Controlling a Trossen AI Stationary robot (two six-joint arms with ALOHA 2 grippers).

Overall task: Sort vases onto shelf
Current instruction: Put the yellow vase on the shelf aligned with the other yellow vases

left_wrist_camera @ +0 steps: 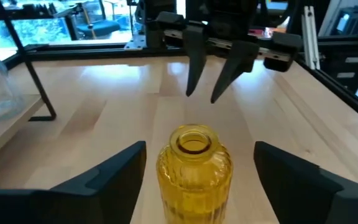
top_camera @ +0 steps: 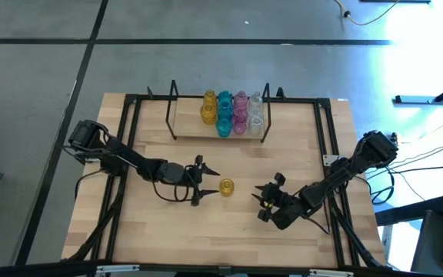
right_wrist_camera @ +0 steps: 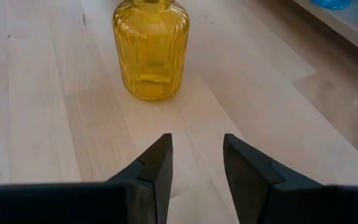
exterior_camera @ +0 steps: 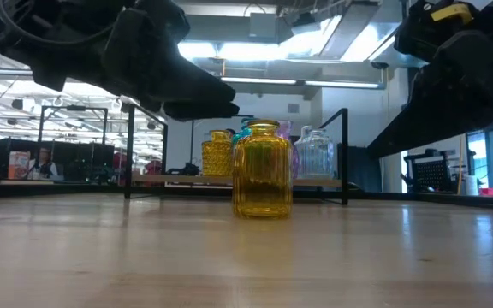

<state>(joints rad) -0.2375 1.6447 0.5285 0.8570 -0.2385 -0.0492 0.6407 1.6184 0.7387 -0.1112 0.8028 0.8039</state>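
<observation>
yellow vase (top_camera: 226,187) stands upright on the wooden surface (top_camera: 298,146), near the middle, well forward of the shelf (top_camera: 183,131) and apart from it. neck open, nothing inside that can be seen. same vase fills the centre of the low view (exterior_camera: 263,170), base flat on the wood.

left gripper (top_camera: 208,183) sits just to the left of this vase, pointing at it. its fingers (left_wrist_camera: 98,180) are spread wide, one on each side of the vase (left_wrist_camera: 194,168), with clear gaps between finger and glass on both sides in the left wrist view. no contact seen. not holding anything.

right gripper (top_camera: 266,197) is on the other side of the vase, near it but not touching, also aimed toward it. in the right wrist view its fingers (right_wrist_camera: 157,165) stand a narrow gap apart with bare wood between them; they pinch nothing. vase (right_wrist_camera: 150,50) lies ahead of the tips, apart from them. the same gripper shows across the surface in the left wrist view (left_wrist_camera: 204,93), tips angled down toward the wood.

shelf at the back edge of the surface carries the other vases in rows by colour: yellow vases (top_camera: 208,108), teal vases (top_camera: 224,114), pink vases (top_camera: 241,112), clear vases (top_camera: 256,111), side by side toward the shelf's right half. left third of the board is bare wood.

low view: a person (exterior_camera: 43,162) shows far back in the room, small.
</observation>
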